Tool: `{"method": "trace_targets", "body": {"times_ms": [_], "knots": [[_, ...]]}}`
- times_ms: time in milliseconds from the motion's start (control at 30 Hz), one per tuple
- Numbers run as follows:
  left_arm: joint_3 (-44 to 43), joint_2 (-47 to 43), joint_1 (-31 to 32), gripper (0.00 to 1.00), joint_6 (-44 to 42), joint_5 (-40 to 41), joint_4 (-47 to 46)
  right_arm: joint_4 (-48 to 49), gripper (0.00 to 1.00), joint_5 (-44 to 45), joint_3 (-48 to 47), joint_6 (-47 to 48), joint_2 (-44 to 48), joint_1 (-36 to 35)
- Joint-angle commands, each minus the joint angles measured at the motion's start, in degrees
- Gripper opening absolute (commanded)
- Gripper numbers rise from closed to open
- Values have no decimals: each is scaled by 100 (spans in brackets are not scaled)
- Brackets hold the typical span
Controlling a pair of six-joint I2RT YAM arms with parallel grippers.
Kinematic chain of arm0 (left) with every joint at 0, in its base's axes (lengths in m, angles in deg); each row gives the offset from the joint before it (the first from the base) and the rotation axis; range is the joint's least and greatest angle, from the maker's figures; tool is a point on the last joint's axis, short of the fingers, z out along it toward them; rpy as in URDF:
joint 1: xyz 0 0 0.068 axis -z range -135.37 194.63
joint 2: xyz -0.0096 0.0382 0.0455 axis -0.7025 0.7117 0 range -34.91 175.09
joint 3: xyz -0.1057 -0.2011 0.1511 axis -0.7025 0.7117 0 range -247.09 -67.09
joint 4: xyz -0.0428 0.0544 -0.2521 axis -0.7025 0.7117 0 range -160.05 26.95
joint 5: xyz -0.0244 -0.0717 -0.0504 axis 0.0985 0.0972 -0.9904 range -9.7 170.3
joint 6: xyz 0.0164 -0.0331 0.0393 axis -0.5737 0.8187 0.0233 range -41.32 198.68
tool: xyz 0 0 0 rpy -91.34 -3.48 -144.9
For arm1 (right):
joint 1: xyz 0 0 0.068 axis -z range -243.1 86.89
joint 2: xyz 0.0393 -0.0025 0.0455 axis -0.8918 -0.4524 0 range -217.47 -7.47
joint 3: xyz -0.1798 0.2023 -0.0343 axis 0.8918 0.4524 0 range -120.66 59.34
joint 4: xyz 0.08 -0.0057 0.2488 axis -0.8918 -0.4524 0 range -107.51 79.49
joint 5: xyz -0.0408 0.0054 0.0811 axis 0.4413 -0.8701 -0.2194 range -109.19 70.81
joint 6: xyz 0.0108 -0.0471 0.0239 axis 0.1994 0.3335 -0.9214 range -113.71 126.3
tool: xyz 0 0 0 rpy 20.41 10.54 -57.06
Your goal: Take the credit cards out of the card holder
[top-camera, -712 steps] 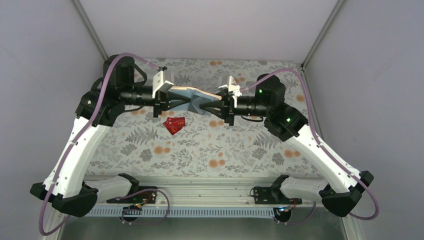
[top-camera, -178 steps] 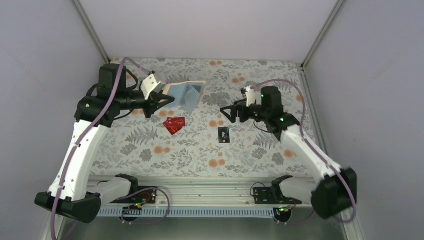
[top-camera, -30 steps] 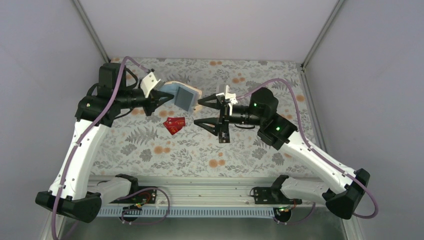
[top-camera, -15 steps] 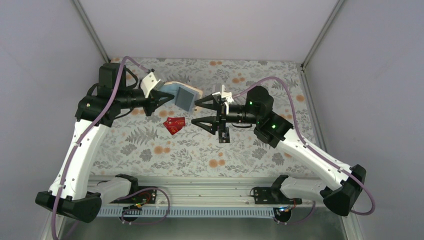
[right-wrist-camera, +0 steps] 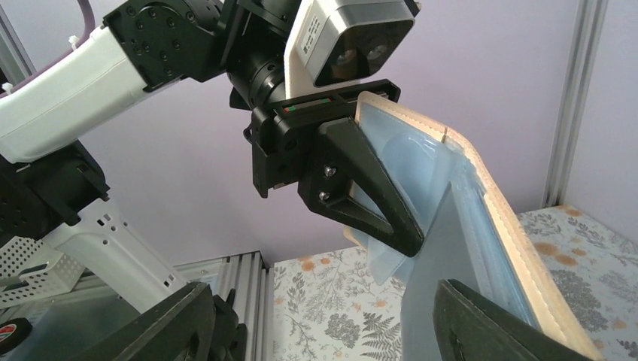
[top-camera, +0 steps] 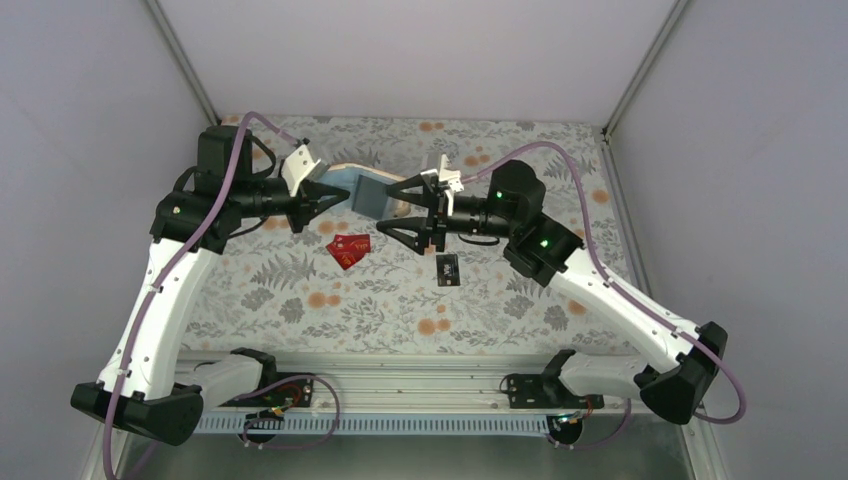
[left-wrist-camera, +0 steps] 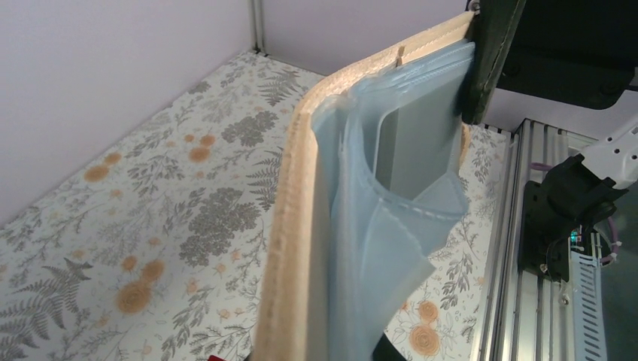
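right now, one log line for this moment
left claw: shut on card holder, aloft | right claw: open at its free edge | red cards, black card: on table

The top camera looks down from high behind, taking in the whole floral-patterned table (top-camera: 400,300). The wrist cameras face each other up close, sharing the folding tan wallet with pale blue-grey lining (left-wrist-camera: 361,226).
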Motion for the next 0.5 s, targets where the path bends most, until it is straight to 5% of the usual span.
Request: {"method": "trace_targets", "body": {"times_ms": [0,467], "knots": [[-5,-105,-29,2,-15,-246,-61,22,74,-90,-193,130,-88,-57],[-56,-125,-33,2,-15,-232,-53,-100,85,210,265,72,168,88]]}}
